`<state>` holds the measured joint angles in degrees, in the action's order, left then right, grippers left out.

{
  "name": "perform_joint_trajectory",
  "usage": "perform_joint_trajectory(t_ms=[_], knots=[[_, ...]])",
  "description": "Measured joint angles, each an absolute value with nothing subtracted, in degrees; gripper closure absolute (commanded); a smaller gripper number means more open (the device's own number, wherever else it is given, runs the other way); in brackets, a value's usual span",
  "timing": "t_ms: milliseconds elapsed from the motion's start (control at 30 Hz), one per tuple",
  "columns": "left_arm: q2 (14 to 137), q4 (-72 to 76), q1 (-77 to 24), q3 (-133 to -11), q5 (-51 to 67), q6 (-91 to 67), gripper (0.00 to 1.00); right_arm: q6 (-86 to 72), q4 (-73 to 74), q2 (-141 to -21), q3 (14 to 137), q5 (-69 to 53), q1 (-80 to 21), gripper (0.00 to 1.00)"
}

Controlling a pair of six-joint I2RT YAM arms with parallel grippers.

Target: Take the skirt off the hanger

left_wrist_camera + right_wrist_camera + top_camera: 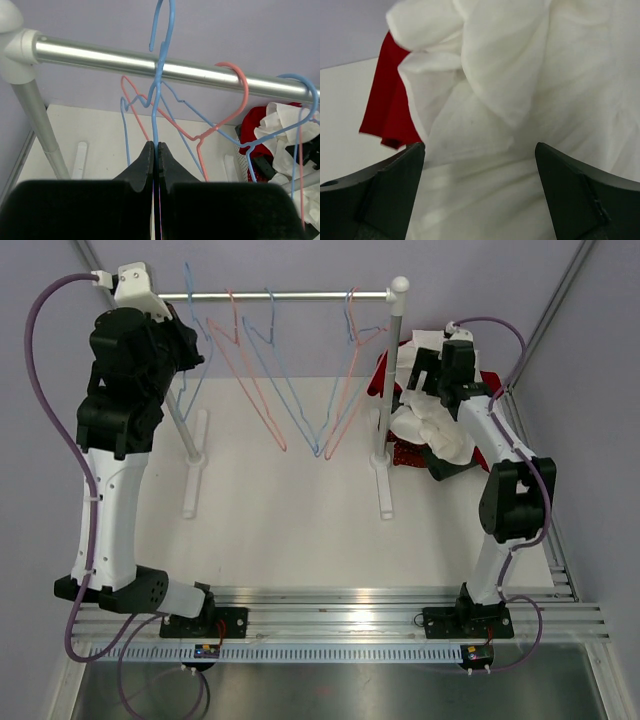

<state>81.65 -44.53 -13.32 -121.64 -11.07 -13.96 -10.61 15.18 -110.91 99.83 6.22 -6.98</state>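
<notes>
1. The left gripper (pixel 156 147) is in the upper left of the top view, close to the rail (pixel 125 62). Its jaws are clenched on the wire of a blue hanger (pixel 157 100).
2. That hanger's hook rises above the rail. I cannot tell whether it rests on it.
3. A pink hanger (pixel 231 64) hooks over the rail further right.
4. The right gripper (pixel 480 150) is at the right of the top view, beyond the rack post (pixel 392 370). Its jaws are released and spread wide, with nothing between them.
5. The skirt (pixel 510 75), as far as I can tell the crumpled white cloth, lies just ahead of those jaws. It is heaped with a red cloth (pixel 385 105) at the right side of the tabletop (pixel 280 510).
</notes>
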Motion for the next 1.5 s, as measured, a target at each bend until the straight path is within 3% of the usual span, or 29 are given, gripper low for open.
perform_joint_trajectory(t_ms=[167, 233, 300, 333, 367, 433, 500, 533, 933, 1067, 1267, 1500], knots=[[79.55, -42.09, -13.32, -113.97, -11.16, -15.00, 1.00, -13.41, 12.60, -97.91, 84.49, 4.86, -6.98, 0.01], [77.87, -41.71, -13.32, -110.72, -11.14, -15.53, 0.93, -14.17, 11.84, -92.53, 81.19, 4.51, -6.98, 0.01], [75.64, -41.21, -13.32, -107.83, -11.14, -15.84, 0.77, -14.76, 11.88, -87.74, 79.44, 4.21, -6.98, 0.00], [74.06, -41.32, -13.32, -106.26, -11.09, -15.90, 0.52, -14.96, 11.86, -85.25, 78.94, 3.90, -6.98, 0.01], [72.97, -41.60, -13.32, -105.45, -11.09, -15.75, 0.39, -15.16, 12.05, -82.85, 78.54, 3.75, -6.98, 0.01], [70.57, -42.33, -13.32, -104.49, -11.07, -15.64, 0.20, -15.40, 12.97, -78.19, 78.37, 3.40, -6.98, 0.01], [68.05, -42.57, -13.32, -103.46, -11.03, -15.46, 0.14, -15.53, 14.04, -74.02, 78.00, 3.29, -6.98, 0.00], [66.39, -42.54, -13.32, -102.21, -10.98, -15.40, 0.01, -15.70, 14.79, -71.48, 77.67, 3.09, -6.98, 0.01], [36.45, -43.62, -13.32, -69.78, -10.61, -16.45, 0.01, -30.41, 16.99, -35.44, 53.28, -13.85, -6.96, 0.01], [28.49, -42.28, -13.32, -61.23, -9.82, -17.23, 0.01, -32.67, 21.74, -24.95, 50.30, -16.27, -6.96, 0.01], [22.59, -41.56, -13.32, -51.16, -9.85, -18.28, 0.01, -32.53, 28.23, -19.25, 53.71, -13.32, -7.09, 0.01], [22.02, -43.99, -13.32, -50.24, -8.12, -18.15, 0.01, -35.27, 30.22, -12.49, 49.54, -11.53, -7.09, 0.01]])
